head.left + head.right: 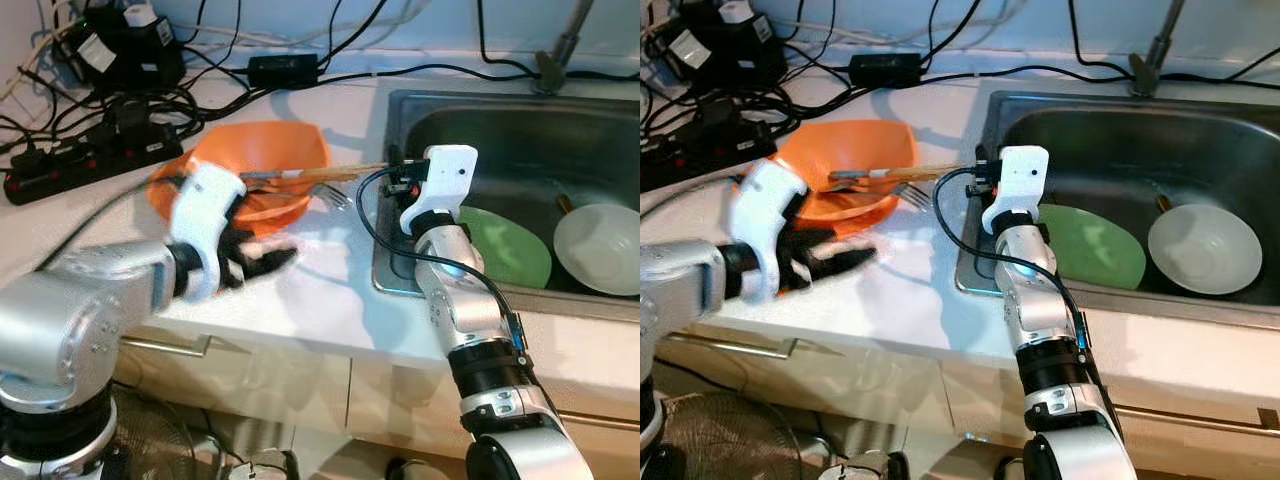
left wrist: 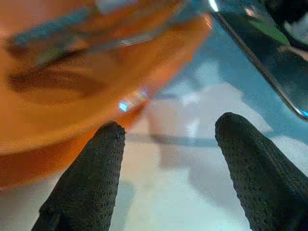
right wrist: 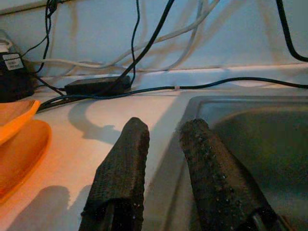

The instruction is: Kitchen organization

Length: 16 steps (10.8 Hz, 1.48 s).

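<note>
An orange bowl (image 1: 270, 150) rests on an orange plate (image 1: 163, 190) on the white counter (image 1: 320, 300). Wooden chopsticks (image 1: 320, 173) and a metal fork (image 1: 335, 197) lie across the bowl's rim. My left gripper (image 1: 265, 262) hovers low at the bowl's near side, open with nothing between its fingers (image 2: 96, 159). In the left wrist view the orange bowl (image 2: 72, 86) is just beyond them. My right gripper (image 3: 166, 127) sits over the left edge of the steel sink (image 1: 500, 110), its fingers slightly apart and empty. Its white wrist (image 1: 445, 180) stands beside the chopsticks' tips.
A green plate (image 1: 515, 250) and a white bowl (image 1: 600, 245) lie in the sink, with the faucet (image 1: 565, 45) behind. A black power strip (image 1: 80, 160), an adapter (image 1: 283, 68) and tangled cables crowd the back left of the counter. Cabinet fronts run below the counter's edge.
</note>
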### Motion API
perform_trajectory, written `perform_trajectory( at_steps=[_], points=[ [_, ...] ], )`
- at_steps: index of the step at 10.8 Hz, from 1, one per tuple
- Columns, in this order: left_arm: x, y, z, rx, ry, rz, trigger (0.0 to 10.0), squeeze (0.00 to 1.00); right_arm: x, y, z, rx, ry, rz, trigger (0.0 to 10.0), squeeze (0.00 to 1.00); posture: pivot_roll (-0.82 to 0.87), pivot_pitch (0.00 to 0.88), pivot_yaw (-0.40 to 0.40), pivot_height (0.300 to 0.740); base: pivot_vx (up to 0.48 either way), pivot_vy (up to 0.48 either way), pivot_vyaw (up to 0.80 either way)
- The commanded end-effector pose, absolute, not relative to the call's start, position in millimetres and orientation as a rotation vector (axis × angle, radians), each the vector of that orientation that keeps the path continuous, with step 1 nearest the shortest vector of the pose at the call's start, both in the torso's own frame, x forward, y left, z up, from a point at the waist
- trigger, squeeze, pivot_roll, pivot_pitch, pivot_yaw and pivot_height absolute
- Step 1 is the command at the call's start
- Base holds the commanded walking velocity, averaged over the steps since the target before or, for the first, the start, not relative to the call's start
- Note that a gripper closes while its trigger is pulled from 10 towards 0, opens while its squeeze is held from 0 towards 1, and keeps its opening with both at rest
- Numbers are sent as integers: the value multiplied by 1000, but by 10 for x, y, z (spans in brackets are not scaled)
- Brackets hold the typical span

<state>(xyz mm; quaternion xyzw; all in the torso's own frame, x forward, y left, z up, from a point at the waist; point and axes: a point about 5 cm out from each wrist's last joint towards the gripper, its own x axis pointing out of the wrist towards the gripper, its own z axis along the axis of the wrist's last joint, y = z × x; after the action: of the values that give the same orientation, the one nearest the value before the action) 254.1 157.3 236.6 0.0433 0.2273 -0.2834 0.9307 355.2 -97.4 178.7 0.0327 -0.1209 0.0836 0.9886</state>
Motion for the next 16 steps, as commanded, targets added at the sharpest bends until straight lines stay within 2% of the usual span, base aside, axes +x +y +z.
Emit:
perform_trajectory(
  at_steps=[1,2,4,6,9,10,11,12,14,16],
  points=[
    [2497,1656,2452,117,421,-554,10000,0,3570,-983,1781,72,-241,167,10000,0,268,121,52,740,0,0,0],
    [2468,1725,2453,143,421,-530,10000,0,3578,-1011,1778,68,-240,160,10000,0,275,125,48,740,0,0,0],
    [2352,2146,2412,221,420,-354,10000,0,3618,-1220,1805,54,-253,80,10000,0,298,148,28,740,0,0,0],
    [2267,2268,2387,235,412,-321,10000,0,3641,-1350,1800,39,-248,36,10000,0,303,165,20,740,0,0,0],
    [2414,2473,2406,271,283,-146,10000,0,3651,-1429,1791,29,-248,2,10000,0,288,171,21,740,0,0,0],
    [2505,2502,2402,327,233,-89,10000,0,3641,-1553,1840,4,-272,-37,10000,0,262,175,17,740,0,0,0],
    [2649,2452,2459,310,100,-50,10000,0,3625,-1780,1932,-25,-303,-103,10000,0,211,149,2,740,0,0,0],
    [2749,2380,2465,289,-4,-7,10000,0,3616,-1856,1992,-33,-324,-125,10000,0,180,124,-6,740,0,0,0],
    [2857,2175,2453,338,-134,16,10000,0,3634,-1878,2071,-31,-351,-139,10000,0,163,95,-19,740,0,0,0],
    [3021,1726,2503,346,-270,-91,10000,0,3676,-1801,2108,-6,-359,-126,10000,0,154,62,-36,740,0,0,0]
  ],
)
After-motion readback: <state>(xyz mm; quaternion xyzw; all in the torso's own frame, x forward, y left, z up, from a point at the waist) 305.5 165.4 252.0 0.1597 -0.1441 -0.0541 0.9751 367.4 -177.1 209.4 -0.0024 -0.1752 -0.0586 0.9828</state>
